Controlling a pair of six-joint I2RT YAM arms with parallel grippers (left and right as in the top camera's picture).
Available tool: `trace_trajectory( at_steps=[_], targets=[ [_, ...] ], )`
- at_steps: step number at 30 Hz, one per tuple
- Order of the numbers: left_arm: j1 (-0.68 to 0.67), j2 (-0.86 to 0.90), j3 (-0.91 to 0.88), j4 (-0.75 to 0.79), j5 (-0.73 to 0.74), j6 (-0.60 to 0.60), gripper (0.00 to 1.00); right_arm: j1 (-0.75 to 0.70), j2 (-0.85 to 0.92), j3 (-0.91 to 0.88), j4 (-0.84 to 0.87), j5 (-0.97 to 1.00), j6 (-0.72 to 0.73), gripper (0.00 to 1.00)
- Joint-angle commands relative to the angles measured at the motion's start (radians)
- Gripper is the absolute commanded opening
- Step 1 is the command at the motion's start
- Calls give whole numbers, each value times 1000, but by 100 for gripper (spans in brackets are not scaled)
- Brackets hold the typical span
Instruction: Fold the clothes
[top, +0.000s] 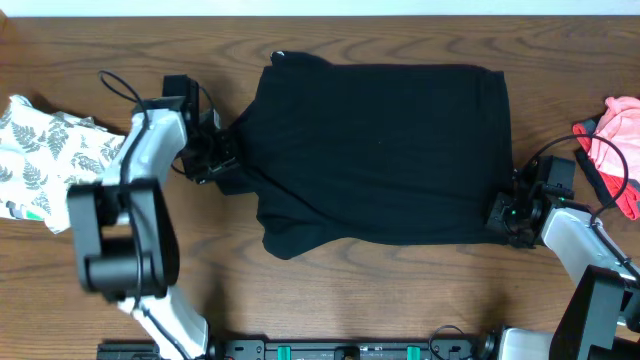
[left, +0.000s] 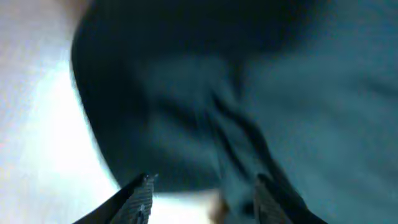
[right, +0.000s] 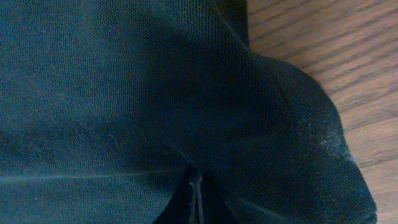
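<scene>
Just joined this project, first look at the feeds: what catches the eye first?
A large black garment spread flat mid-table dominates. The right gripper pinches its near right corner; the left gripper, jaws apart, sits at its left edge. A fern-print cloth lies far left, a pink piece far right.

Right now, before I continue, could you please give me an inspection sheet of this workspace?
Surface: wooden table, no spills seen.
Job's things: black garment spread flat in the centre; fern-print piece crumpled at the left edge; pink piece bunched at the right edge.
Clutter: nothing seen.
Grippers: left gripper at the black garment's left edge, fingers apart; right gripper shut on its near right corner.
Cables: left cable and right cable, each a thin black loop near its gripper.
Surroundings: pale strip beyond the far table edge.
</scene>
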Motion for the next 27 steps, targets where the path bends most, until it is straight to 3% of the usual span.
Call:
trace_trajectory(
  at_steps=[1,6,11,19,27],
  targets=[
    [-1,-164,2,-66,33,35,53,-1,86,-83,-39,18,-9,1],
    [-42,-301,-15,-154,-101,48,54,-1,86,-83,-40,18,-9,1],
    [-108,-369,-163,-152,-101,26,54,-1,86,-83,-40,18,-9,1],
    [-219,-377,-458,-54,15,25,54,-1,86,-83,-40,18,-9,1],
    [-286,-377,-547,95,74,33,54,-1,86,-83,-43,18,-9,1]
  ],
)
